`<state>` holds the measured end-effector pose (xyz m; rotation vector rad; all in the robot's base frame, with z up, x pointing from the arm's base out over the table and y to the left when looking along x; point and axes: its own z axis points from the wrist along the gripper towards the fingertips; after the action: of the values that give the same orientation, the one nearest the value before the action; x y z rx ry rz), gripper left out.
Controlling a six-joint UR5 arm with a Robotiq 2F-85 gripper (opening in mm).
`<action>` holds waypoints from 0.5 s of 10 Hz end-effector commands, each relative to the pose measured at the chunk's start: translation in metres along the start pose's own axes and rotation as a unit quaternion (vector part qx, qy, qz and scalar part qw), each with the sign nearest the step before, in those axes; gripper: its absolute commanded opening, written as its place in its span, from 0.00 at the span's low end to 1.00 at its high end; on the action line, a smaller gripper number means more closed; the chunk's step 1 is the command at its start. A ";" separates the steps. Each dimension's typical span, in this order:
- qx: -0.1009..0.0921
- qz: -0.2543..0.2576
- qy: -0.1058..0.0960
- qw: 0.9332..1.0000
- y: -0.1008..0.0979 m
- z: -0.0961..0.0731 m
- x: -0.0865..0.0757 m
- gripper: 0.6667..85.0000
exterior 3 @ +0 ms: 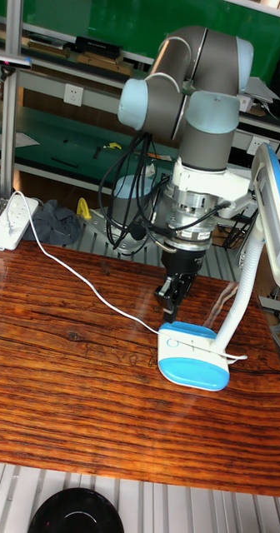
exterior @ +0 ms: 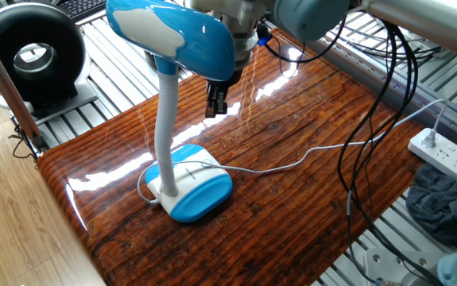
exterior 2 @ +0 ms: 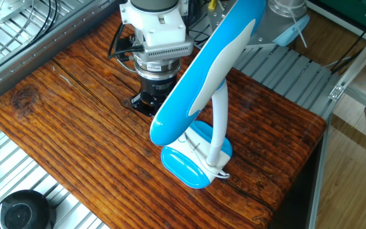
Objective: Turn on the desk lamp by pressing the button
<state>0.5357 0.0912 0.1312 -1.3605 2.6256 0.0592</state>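
Clearly you've yet to press anything: the gripper (exterior 3: 169, 310) hangs above the wooden surface (exterior: 292, 199) just beside the desk lamp (exterior: 188, 191) base, its fingers closed, and the button on the base awaits contact.

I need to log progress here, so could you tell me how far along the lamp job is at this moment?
Done: the gripper has been brought near the desk lamp, hanging just beside its base. In hand: lining up with the base's white top; no contact shows in any view. Left: the press itself. The lamp head shows no glow, so the lamp looks unlit.
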 end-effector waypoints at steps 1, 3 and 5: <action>-0.012 0.008 -0.020 1.000 0.005 -0.003 -0.012 0.00; -0.015 0.010 -0.020 1.000 0.006 -0.003 -0.012 0.00; -0.013 -0.001 -0.015 1.000 0.006 -0.003 -0.009 0.00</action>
<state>0.5356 0.1001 0.1334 -1.3495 2.6176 0.1026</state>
